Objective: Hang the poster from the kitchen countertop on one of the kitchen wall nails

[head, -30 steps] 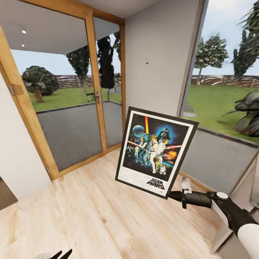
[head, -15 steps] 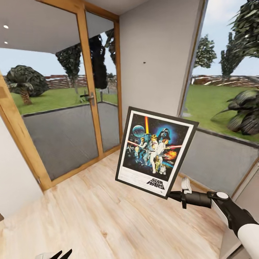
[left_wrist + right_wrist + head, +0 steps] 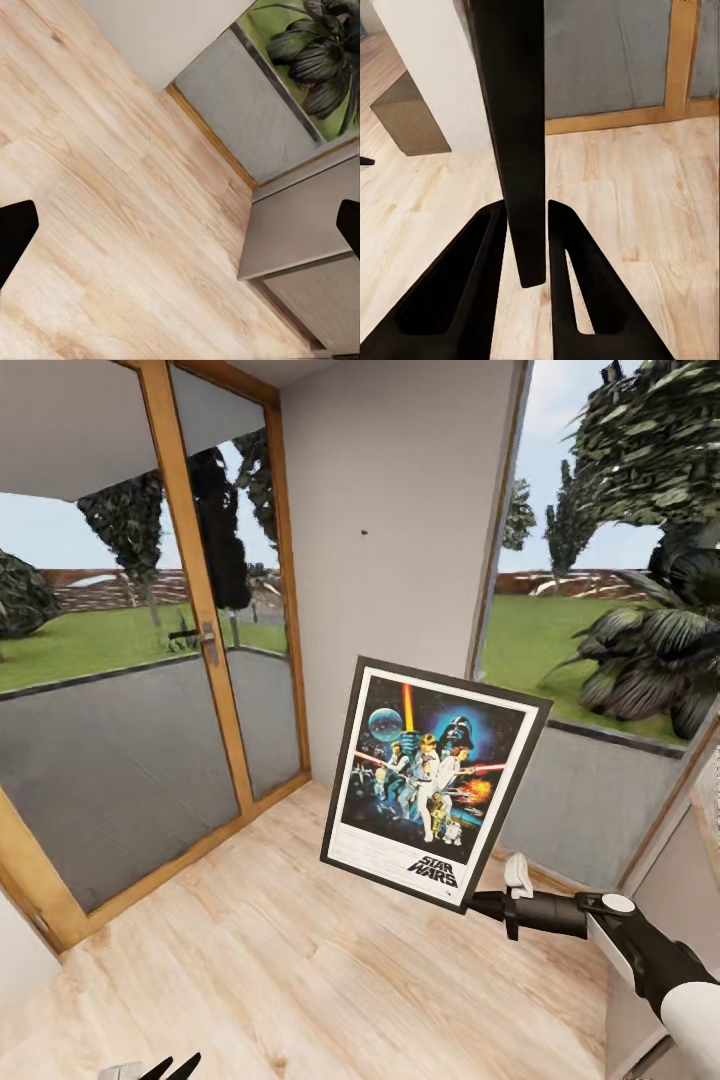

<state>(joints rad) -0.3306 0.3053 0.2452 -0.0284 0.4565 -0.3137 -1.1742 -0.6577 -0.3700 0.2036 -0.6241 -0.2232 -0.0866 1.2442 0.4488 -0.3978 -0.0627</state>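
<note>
The black-framed Star Wars poster (image 3: 432, 781) hangs upright and slightly tilted in the air, its artwork facing me. My right gripper (image 3: 478, 905) is shut on its lower right corner. In the right wrist view the frame's black edge (image 3: 514, 127) stands clamped between both fingers (image 3: 472, 292). A tiny dark wall nail (image 3: 363, 533) dots the plain light grey wall (image 3: 400, 490) above and left of the poster. My left gripper (image 3: 170, 1068) peeks in at the head view's bottom edge; in the left wrist view its dark fingertips (image 3: 15, 232) sit far apart, open and holding nothing.
A wood-framed glass door (image 3: 195, 630) with a handle stands left of the wall, a large window (image 3: 610, 630) to its right. Pale wood floor (image 3: 300, 960) stretches below. A grey cabinet (image 3: 307, 232) sits low by the window corner.
The whole head view has swung right: the door, wall and nail slid leftward in the picture. The poster and right gripper hold the same place relative to me.
</note>
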